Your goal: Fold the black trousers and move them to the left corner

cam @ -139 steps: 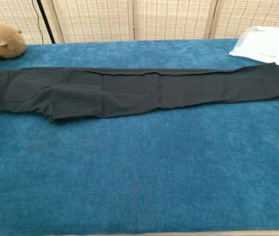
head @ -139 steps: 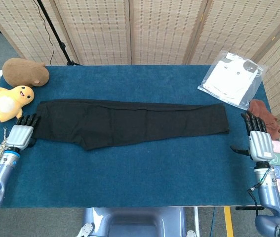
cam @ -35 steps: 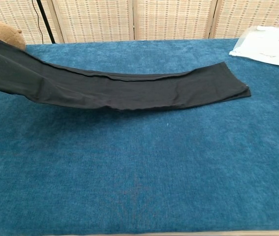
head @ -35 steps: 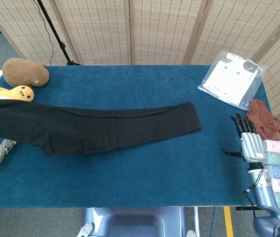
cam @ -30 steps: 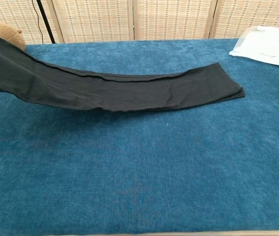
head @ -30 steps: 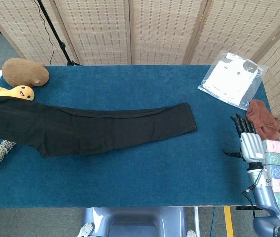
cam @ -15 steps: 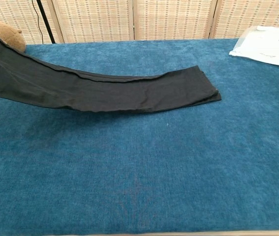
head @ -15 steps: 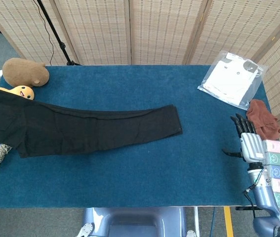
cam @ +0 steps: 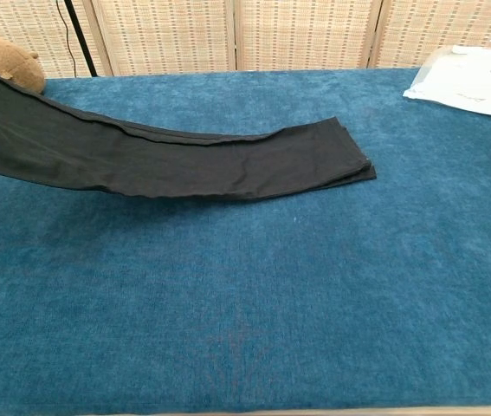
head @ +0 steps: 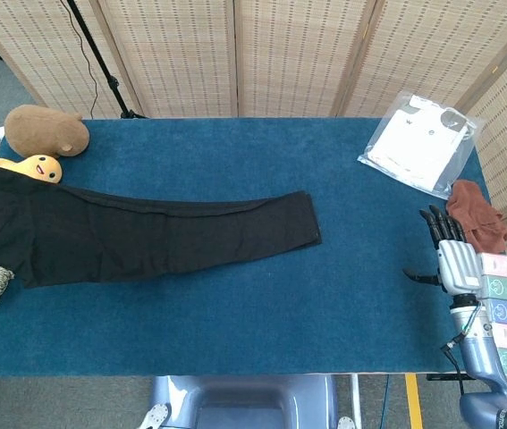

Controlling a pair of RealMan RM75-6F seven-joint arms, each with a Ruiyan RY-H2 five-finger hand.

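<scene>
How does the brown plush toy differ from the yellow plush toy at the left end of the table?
The brown plush toy is larger and rounder; the yellow plush toy is smaller. The brown one shows whole and lies nearer the screens, while the yellow one is partly hidden by the black trousers, with only its head in sight. Both lie at the left end of the blue table.

The right hand (head: 451,253) has slim black fingers (head: 439,225) and a black thumb on a ribbed silver-grey palm block, joined by a narrower wrist with thin black cables to a glossy blue-grey forearm, with a blue-grey base below
</scene>
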